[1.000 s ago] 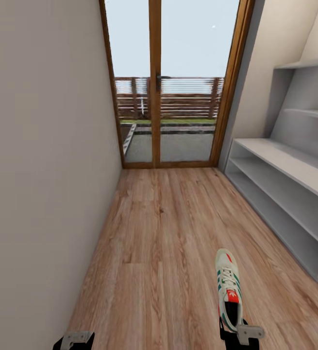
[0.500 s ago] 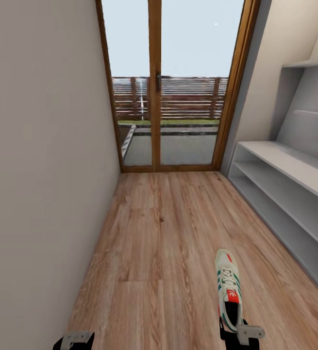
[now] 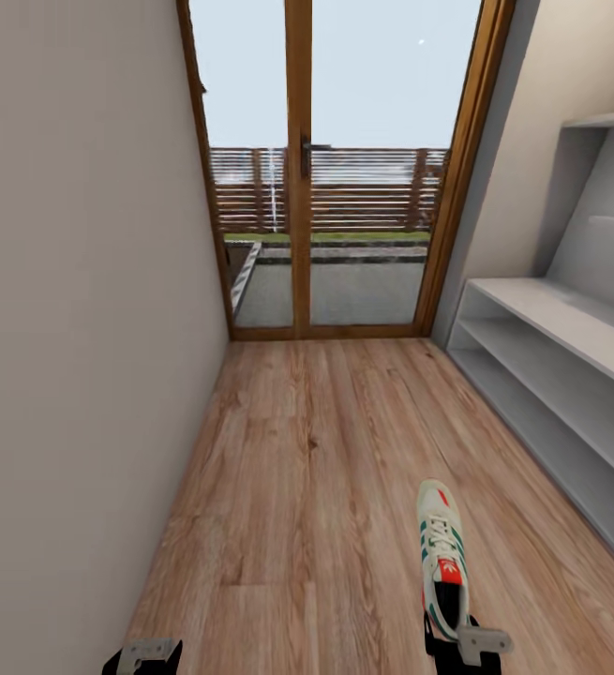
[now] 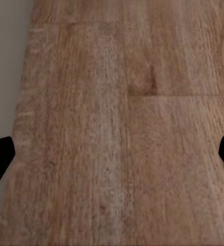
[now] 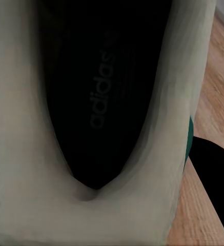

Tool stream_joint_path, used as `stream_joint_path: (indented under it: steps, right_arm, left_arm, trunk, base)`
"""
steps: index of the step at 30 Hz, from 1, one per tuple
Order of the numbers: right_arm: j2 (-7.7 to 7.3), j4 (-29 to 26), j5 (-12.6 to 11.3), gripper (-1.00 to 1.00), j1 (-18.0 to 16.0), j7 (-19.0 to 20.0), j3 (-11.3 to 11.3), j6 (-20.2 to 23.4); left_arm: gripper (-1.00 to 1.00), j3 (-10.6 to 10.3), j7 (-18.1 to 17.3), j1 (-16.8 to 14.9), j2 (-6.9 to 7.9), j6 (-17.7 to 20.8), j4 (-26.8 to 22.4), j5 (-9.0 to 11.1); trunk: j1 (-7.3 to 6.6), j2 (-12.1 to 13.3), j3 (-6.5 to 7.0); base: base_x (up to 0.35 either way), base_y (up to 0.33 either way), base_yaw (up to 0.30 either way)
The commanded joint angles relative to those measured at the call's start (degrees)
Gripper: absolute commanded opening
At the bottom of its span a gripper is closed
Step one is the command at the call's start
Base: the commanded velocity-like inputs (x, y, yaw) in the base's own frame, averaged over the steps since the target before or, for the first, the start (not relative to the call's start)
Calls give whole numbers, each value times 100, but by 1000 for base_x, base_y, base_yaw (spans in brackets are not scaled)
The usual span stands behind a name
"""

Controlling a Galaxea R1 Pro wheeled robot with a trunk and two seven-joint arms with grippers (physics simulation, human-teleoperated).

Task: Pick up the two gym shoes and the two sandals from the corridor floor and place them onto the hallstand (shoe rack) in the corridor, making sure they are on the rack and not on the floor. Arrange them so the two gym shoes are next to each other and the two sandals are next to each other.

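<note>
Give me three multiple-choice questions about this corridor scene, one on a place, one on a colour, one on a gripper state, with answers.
1. Where is the white-grey hallstand with open shelf tiers?
A. along the corridor's right side
B. along the left wall
C. outside the door

2. What colour are the side stripes of the cream-white low gym shoe?
A. blue
B. green
C. black

3. What is the right gripper doing?
A. hanging open
B. shut on the gym shoe's heel
C. resting on a shelf

Answers: 1 A, the shelves line the head view's right edge. 2 B, green stripes flank the laces. 3 B, the right wrist view looks straight into the shoe's black inside.
</note>
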Motion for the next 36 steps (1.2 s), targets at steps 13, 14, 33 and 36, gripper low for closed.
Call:
stream_joint_path:
  steps: [13, 14, 33, 36]
  right_arm:
    - [0, 3, 48, -100, -6, -51, 2, -10]
    - [0, 3, 48, -100, -6, -51, 2, -9]
    - [0, 3, 48, -100, -4, -51, 2, -5]
    - [0, 3, 48, -100, -4, -49, 2, -3]
  left_arm:
    - [100, 48, -59, -4, -3, -9, 5, 17]
    - [100, 48, -59, -4, -3, -9, 5, 17]
    - [100, 55, -59, -1, -2, -14, 10, 15]
    - [100, 55, -59, 5, -2, -16, 30, 13]
  trunk:
    - [2, -2, -5]
    - [2, -2, -5]
    - [2, -2, -5]
    - [2, -2, -5]
  base:
    - [338, 0, 0]
    - [338, 0, 0]
    - [338, 0, 0]
    - [338, 0, 0]
